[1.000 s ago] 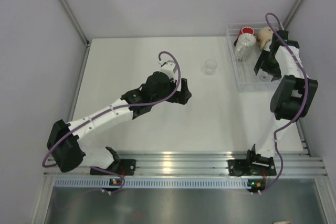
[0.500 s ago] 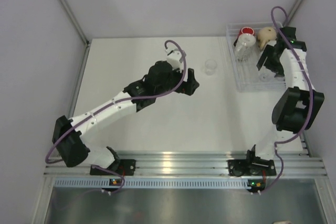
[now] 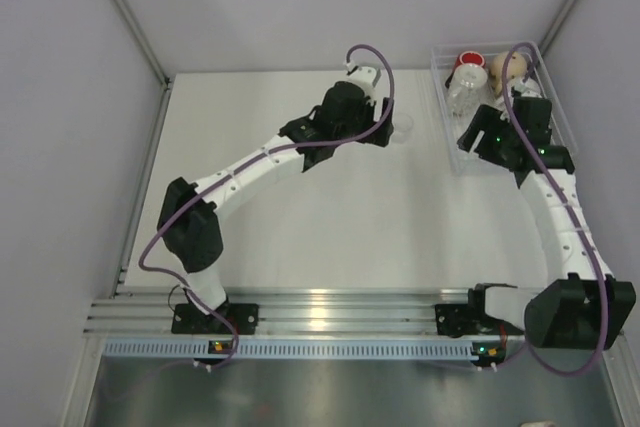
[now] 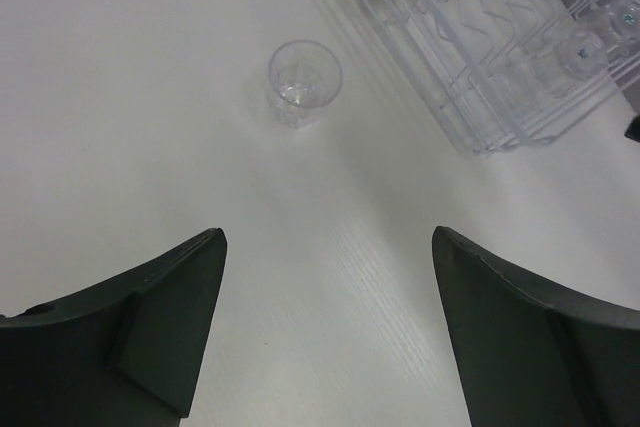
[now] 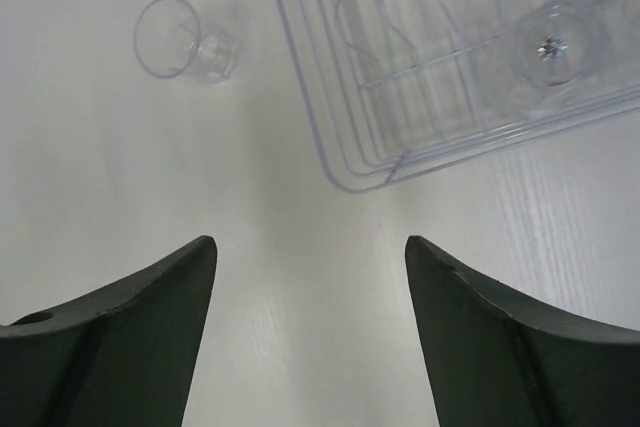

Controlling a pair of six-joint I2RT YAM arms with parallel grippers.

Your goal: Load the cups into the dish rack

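Tumbler (image 4: 304,82), one, on table (image 3: 300,217); at least three cups (image 3: 468,63) in dish rack (image 3: 450,147); both jaws spread.

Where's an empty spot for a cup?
Except for one clear cup, the table between both arms lies bare, also left of the left arm. In the dish rack the near corner looks free; its far end is crowded with the red cup and beige mug.

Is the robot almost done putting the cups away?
Nearly. A red cup, a beige mug and at least one glass sit in the rack. Nothing is in hand: the left gripper is open, aimed at one clear cup on the table; the right gripper is open too. That cup is what's visibly left.
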